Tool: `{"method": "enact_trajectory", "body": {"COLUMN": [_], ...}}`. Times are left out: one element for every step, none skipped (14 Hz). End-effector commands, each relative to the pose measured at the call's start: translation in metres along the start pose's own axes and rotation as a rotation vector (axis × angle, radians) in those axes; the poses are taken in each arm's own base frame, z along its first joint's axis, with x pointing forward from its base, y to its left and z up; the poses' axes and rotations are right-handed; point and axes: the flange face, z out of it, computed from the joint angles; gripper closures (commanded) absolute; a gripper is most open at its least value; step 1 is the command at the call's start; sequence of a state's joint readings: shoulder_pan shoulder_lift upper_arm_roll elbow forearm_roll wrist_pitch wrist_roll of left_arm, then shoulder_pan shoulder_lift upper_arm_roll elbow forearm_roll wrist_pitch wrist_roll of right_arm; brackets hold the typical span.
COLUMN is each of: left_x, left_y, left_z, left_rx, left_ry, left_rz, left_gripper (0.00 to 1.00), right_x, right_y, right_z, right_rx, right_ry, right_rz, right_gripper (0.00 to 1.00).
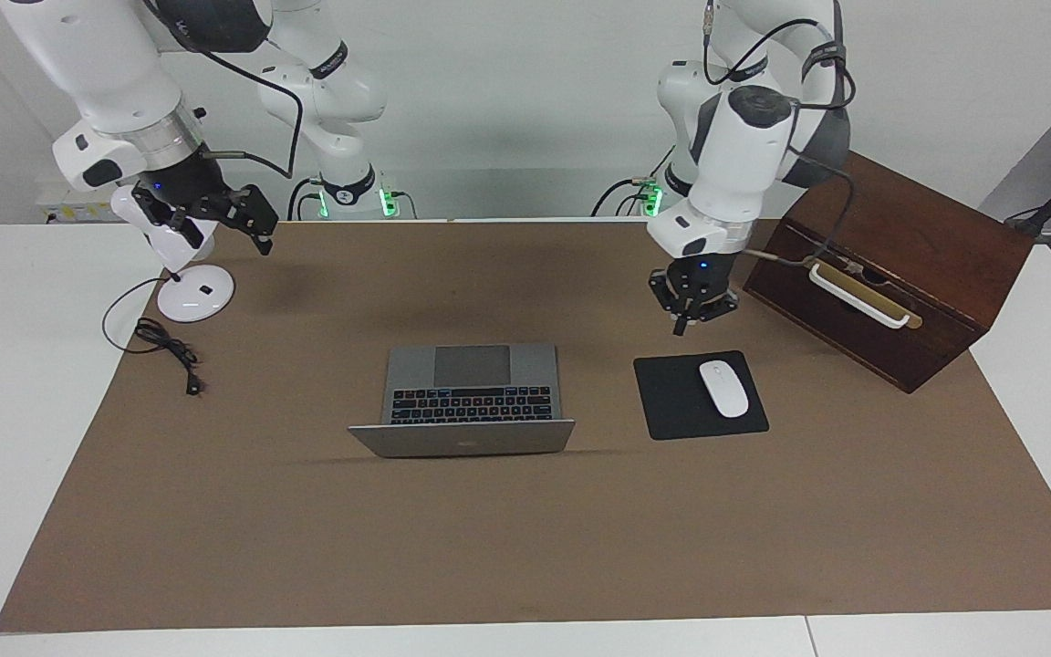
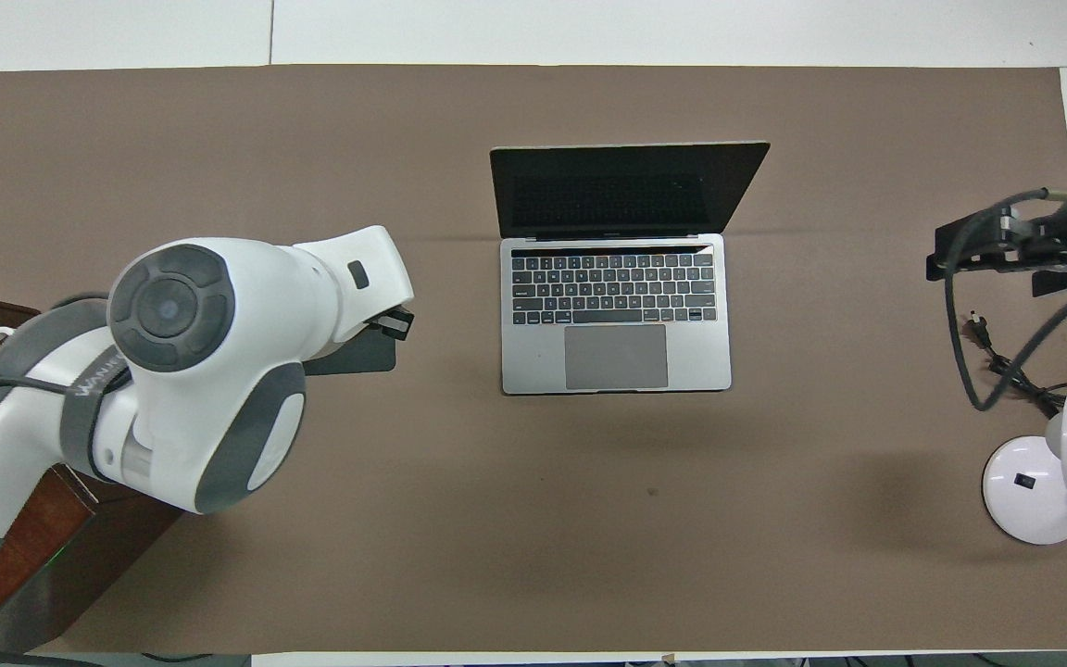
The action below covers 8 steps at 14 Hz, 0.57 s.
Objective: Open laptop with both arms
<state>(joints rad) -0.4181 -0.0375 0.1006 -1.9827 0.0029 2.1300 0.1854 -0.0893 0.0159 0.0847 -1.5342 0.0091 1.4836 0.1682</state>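
Sitting open mid-table, laptop has bare table along every edge. Left gripper over mouse pad, right gripper near lamp; left jaws' state unclear, right jaws open, nothing held.

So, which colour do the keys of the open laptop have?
Black, on the laptop's silver-grey body. The overhead view shows this best.

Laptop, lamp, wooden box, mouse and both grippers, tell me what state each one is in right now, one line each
laptop: lid open, screen dark.
desk lamp: unplugged, plug lying loose on the mat.
wooden box: closed.
mouse: resting on the mouse pad.
left gripper: raised over the mat beside the wooden box, holding nothing.
right gripper: raised beside the desk lamp, holding nothing.
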Motion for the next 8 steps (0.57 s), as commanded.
{"method": "enact_trajectory", "body": {"left_x": [-0.025, -0.033, -0.039, -0.043, -0.047, -0.053, -0.060, -0.066], "left_y": [-0.050, -0.064, -0.078, -0.086, -0.094, -0.108, -0.118, -0.127], "left_z": [-0.030, -0.034, -0.039, -0.042, -0.043, -0.049, -0.049, -0.049], "left_rx": [0.025, 0.028, 0.032, 0.036, 0.037, 0.044, 0.045, 0.043], "left_ry": [-0.004, -0.012, -0.013, -0.008, -0.009, -0.006, -0.016, -0.031], "left_rz": [-0.028, -0.057, -0.084, -0.106, -0.127, -0.154, -0.174, -0.194], "left_gripper": [0.00, 0.00, 0.00, 0.00, 0.00, 0.00, 0.00, 0.00], "right_x": [-0.005, -0.005, -0.005, -0.006, -0.007, -0.007, -0.006, -0.006], "right_y": [0.012, 0.016, 0.019, 0.020, 0.022, 0.027, 0.032, 0.033], "right_z": [0.002, 0.004, 0.007, 0.007, 0.008, 0.007, 0.007, 0.007], "right_rx": [-0.016, -0.009, -0.009, -0.010, -0.010, -0.008, -0.007, -0.007], "right_ry": [-0.022, -0.032, -0.035, -0.037, -0.041, -0.041, -0.042, -0.042], "right_rz": [0.003, 0.022, 0.047, 0.059, 0.062, 0.070, 0.079, 0.081], "right_gripper": [0.00, 0.00, 0.00, 0.00, 0.00, 0.00, 0.00, 0.00]}}
